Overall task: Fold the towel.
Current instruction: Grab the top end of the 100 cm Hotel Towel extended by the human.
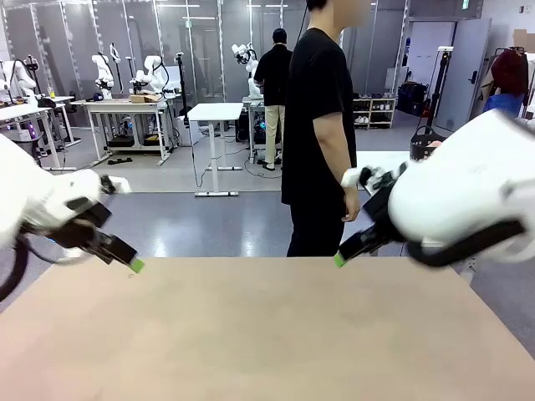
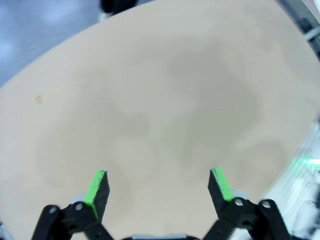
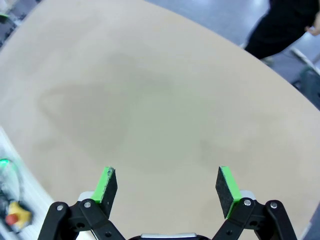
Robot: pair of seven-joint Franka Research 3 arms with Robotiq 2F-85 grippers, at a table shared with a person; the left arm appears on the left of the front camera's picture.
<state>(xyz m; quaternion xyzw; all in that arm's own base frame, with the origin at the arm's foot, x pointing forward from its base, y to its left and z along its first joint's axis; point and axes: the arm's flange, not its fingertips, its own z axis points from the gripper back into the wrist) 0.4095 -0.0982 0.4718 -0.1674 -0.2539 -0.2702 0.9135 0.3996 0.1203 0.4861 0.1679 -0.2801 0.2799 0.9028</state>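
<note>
The towel is out of view. My left gripper (image 1: 135, 265) hangs over the table's far left corner, tilted down toward the middle. From the wrist, my left gripper (image 2: 160, 181) stands open with bare tabletop between its green pads. My right gripper (image 1: 339, 260) hovers near the far edge right of centre. Its own camera shows my right gripper (image 3: 166, 183) open, nothing between the fingers.
The tan table (image 1: 267, 334) spreads bare across the front view. A person in black (image 1: 322, 125) stands at the far edge, side-on, arms down. Other tables and robot arms stand farther back in the room.
</note>
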